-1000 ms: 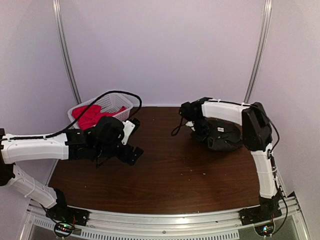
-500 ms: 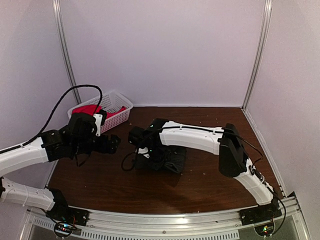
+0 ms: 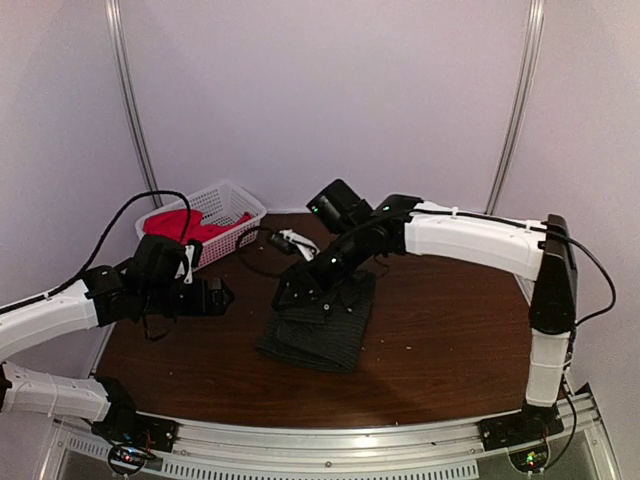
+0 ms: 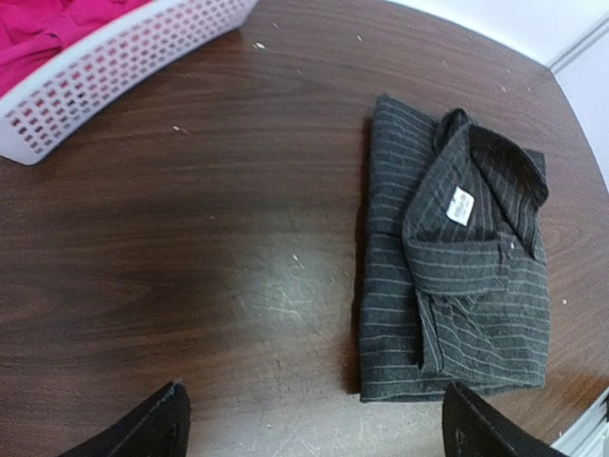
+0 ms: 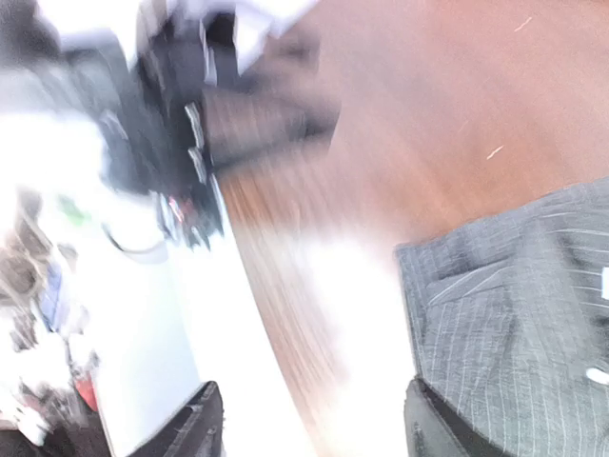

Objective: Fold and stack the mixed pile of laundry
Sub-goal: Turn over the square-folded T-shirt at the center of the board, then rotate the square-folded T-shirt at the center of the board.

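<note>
Pinstriped shirt [image 4: 452, 267] folded flat on table [image 3: 430, 340] centre; I judge it stack base. Red T-shirt [image 3: 180, 225] bunched in basket [image 3: 238, 203], 10 o'clock, not yet folded. Left pincer [image 4: 314, 424] wide, empty. Right pincer [image 5: 309, 424] wide, over shirt.

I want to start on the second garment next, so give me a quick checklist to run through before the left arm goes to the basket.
1. Pinstriped shirt folded and lying flat on the table: ok.
2. Right gripper released from the shirt: ok. Its fingers are apart with nothing between them, though that view is blurred.
3. Right gripper away from the shirt: not ok. In the top view it hangs directly over it.
4. Left gripper open and empty: ok.
5. Red T-shirt in the basket, ready to pick: ok. It lies bunched inside.
</note>
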